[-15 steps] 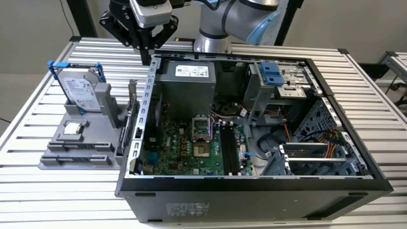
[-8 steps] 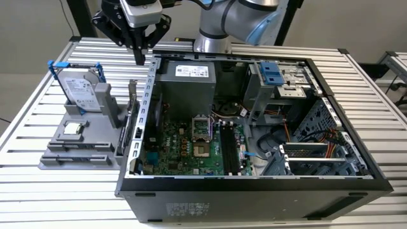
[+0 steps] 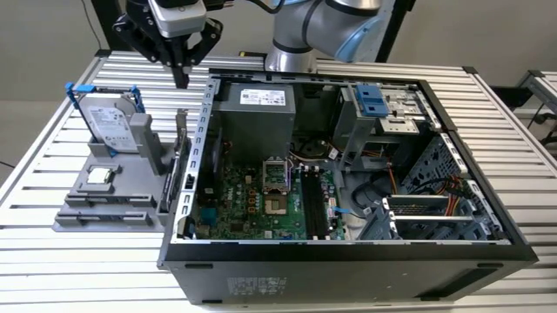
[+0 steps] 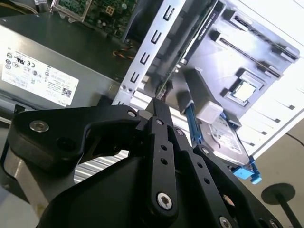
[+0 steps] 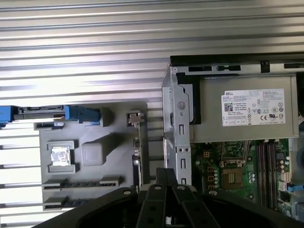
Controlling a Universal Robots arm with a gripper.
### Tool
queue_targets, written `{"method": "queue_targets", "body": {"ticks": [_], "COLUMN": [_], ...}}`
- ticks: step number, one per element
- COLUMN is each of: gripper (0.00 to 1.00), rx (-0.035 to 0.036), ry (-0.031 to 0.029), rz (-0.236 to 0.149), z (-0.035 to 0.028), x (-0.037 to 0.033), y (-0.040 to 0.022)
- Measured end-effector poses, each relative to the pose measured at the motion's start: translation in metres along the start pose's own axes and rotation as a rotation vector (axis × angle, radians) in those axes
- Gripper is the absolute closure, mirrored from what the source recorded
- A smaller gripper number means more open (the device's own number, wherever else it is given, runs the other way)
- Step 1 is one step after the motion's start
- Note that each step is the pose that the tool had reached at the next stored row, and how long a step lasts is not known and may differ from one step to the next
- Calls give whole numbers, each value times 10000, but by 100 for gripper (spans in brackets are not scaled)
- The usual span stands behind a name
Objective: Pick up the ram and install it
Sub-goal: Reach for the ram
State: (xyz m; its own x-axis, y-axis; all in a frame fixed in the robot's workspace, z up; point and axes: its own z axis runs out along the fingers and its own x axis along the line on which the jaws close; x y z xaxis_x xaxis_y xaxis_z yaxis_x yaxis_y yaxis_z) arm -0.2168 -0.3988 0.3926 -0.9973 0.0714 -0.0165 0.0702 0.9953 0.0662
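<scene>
The gripper hangs above the grey holder, jaws drawn together to one point with nothing between them. The ram stands on edge in the holder's long low rests at the front, upright so that its top edge is free to be pinched. In the first wrist view it seems to be the thin strips at the lower left. The long black slots look unfilled

You have the open computer case on the slatted table, its power supply at the far end beyond the motherboard. On the exterior view's left, your grey holder carries a hard drive and a processor chip.
</scene>
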Motion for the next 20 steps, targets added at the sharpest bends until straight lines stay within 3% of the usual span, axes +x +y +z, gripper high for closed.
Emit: {"method": "queue_targets", "body": {"ticks": [20], "gripper": [100], "rx": [-104], "ry": [7], "rz": [3], "z": [-8], "x": [370], "y": [-26]}}
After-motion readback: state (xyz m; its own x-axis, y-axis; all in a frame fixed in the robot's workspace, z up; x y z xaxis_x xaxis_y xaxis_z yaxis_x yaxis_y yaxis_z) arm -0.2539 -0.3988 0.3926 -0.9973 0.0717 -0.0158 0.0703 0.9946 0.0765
